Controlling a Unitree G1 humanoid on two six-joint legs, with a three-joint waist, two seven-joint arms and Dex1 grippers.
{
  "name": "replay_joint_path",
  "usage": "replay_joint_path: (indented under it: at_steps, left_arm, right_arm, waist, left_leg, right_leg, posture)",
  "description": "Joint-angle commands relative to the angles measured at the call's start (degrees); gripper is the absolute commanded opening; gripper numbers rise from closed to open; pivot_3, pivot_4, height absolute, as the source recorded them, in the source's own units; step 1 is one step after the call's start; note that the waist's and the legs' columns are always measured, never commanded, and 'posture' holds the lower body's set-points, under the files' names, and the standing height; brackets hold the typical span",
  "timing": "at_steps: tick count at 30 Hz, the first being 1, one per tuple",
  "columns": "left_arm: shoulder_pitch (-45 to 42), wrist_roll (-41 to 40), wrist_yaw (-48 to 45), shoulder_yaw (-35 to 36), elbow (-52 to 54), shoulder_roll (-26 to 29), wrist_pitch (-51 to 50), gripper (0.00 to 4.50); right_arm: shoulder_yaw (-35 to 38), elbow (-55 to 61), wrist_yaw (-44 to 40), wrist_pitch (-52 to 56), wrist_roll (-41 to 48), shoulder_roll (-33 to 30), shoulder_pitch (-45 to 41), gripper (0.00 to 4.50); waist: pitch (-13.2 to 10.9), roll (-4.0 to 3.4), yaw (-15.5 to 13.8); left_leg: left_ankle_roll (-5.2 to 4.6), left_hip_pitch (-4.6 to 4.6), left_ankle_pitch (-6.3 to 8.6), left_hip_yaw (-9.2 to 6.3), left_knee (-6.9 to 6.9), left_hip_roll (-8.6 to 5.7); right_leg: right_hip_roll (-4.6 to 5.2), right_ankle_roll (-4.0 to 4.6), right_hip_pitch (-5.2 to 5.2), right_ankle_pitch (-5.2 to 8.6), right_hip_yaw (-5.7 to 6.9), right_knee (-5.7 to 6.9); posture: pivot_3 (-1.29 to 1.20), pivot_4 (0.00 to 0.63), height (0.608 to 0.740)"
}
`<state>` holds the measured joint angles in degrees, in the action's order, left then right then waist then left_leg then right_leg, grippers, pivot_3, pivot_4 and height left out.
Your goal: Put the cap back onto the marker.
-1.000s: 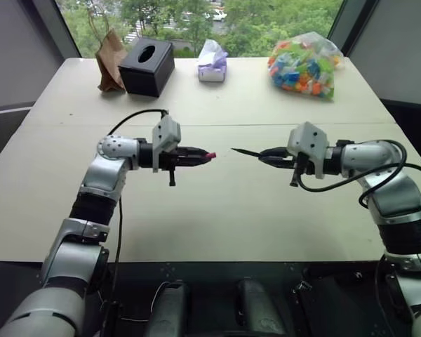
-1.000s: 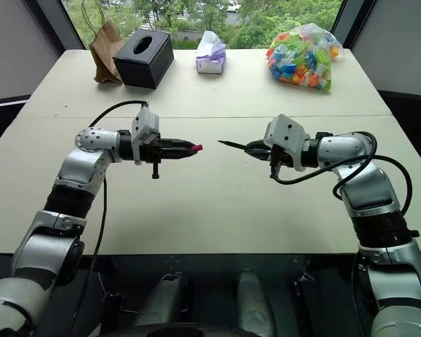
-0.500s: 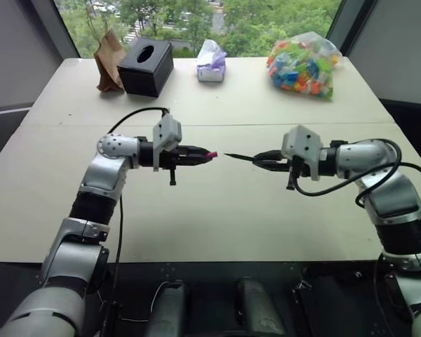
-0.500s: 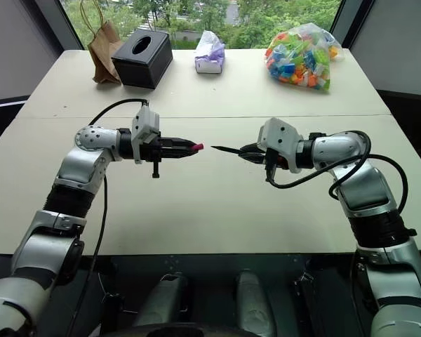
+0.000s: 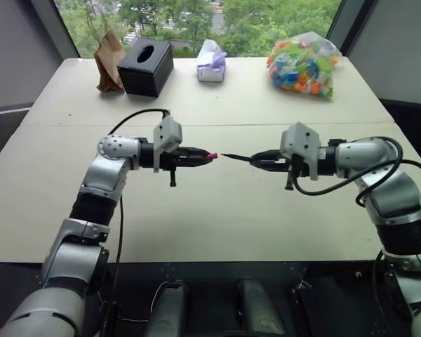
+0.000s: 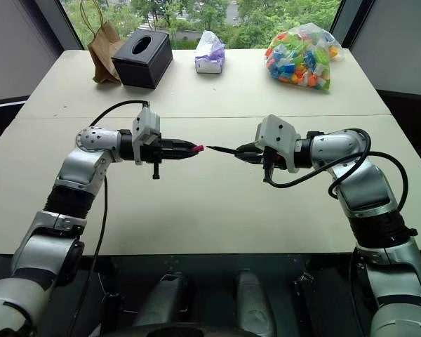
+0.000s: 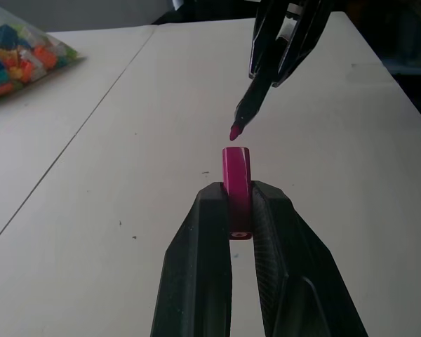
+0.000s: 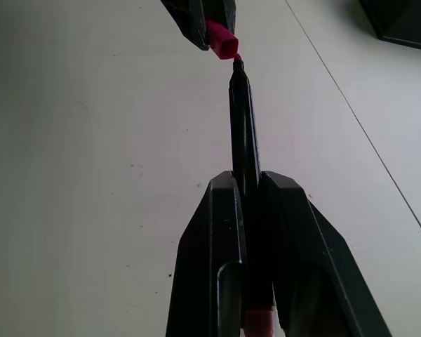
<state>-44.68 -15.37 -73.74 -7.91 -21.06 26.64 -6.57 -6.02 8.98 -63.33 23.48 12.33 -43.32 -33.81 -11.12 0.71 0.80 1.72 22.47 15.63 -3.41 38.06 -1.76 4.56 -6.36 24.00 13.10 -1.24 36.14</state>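
I am holding the cap point(image 7: 236, 189) clenched in the left gripper point(image 5: 200, 156) and the marker point(image 8: 245, 133) clenched in the right gripper point(image 5: 261, 160), above mid-table, nib just beside the cap mouth, so I am nudging alignment before pushing straight in.

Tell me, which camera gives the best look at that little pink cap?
The left wrist view. There the cap stands large and head-on, pinched between the left gripper fingers, with the marker tip just short of its mouth. The right wrist view shows it smaller, at an angle. In both eye views it is only a pink speck.
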Motion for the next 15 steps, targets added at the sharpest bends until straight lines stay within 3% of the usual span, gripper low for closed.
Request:
replay_joint_path:
  at_steps: [1, 15]
  left_arm:
    - [-0.32, -0.15, -0.03, 0.26, 2.28, -0.01, 0.79, 0.05]
    - [0.00, -0.89, 0.09, 0.15, 5.09, -0.32, -1.03, 0.05]
  right_arm:
    - [0.54, 2.69, 0.03, 0.15, 1.20, -0.09, -1.44, 0.03]
    - [-0.20, 2.79, 0.19, 0.08, 1.11, 0.73, -1.90, 0.03]
  waist:
    - [0.00, 0.00, 0.01]
    - [0.00, 0.00, 0.01]
  left_leg:
    - [0.00, 0.00, 0.00, 0.00, 0.00, 0.00]
    - [0.00, 0.00, 0.00, 0.00, 0.00, 0.00]
  right_leg:
    - [0.00, 0.00, 0.00, 0.00, 0.00, 0.00]
    - [0.00, 0.00, 0.00, 0.00, 0.00, 0.00]
  posture:
    - [0.00, 0.150, 0.740]
    - [0.00, 0.150, 0.740]
